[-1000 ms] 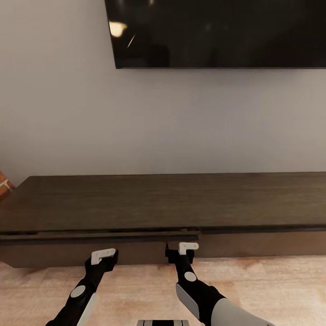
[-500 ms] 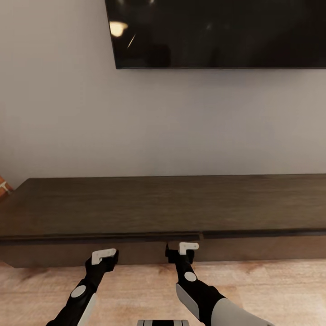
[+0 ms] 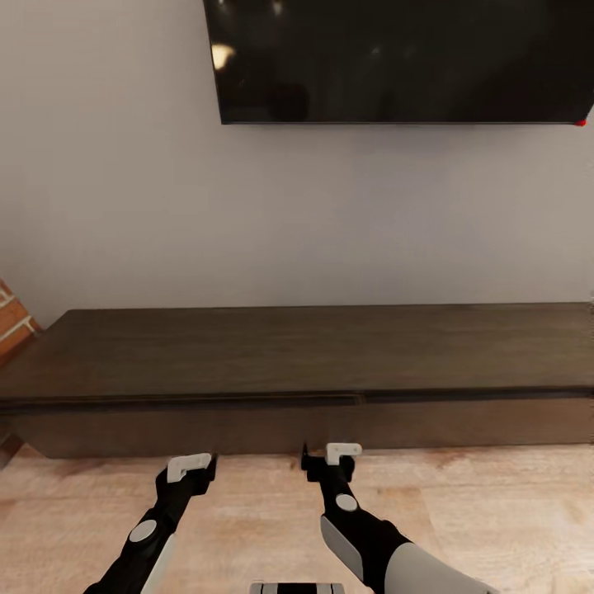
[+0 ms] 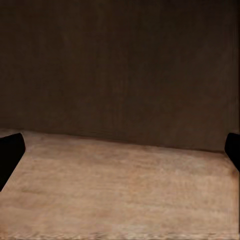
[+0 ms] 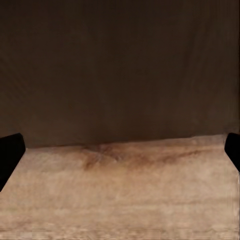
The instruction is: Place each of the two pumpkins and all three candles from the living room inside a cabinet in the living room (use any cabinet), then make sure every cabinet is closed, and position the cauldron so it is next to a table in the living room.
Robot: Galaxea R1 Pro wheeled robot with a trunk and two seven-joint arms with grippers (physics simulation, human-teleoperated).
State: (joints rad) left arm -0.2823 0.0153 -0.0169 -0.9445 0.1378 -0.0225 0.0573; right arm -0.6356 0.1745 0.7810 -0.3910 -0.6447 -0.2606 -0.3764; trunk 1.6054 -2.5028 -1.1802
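Observation:
The long dark brown cabinet [image 3: 297, 371] stands against the wall in the head view, its drawer fronts flush and shut. My left gripper [image 3: 191, 470] and right gripper [image 3: 330, 459] hover low over the wooden floor, a short way in front of the cabinet and touching nothing. Both are open and empty. In the left wrist view, the black fingertips [image 4: 10, 155] sit far apart, facing the cabinet front [image 4: 120, 65]. The right wrist view shows the same, with its fingertips [image 5: 9, 155] wide before the cabinet front [image 5: 120, 65]. Pumpkins, candles, cauldron and table are out of view.
A black TV [image 3: 396, 58] hangs on the pale wall above the cabinet. A brick fireplace edge [image 3: 12, 318] shows at the far left. Light wooden floor [image 3: 495, 511] stretches in front of the cabinet.
The left drawer front, slightly out a second ago, now sits flush. The whole view has shifted as the camera drew back, so the cabinet lies farther from both grippers.

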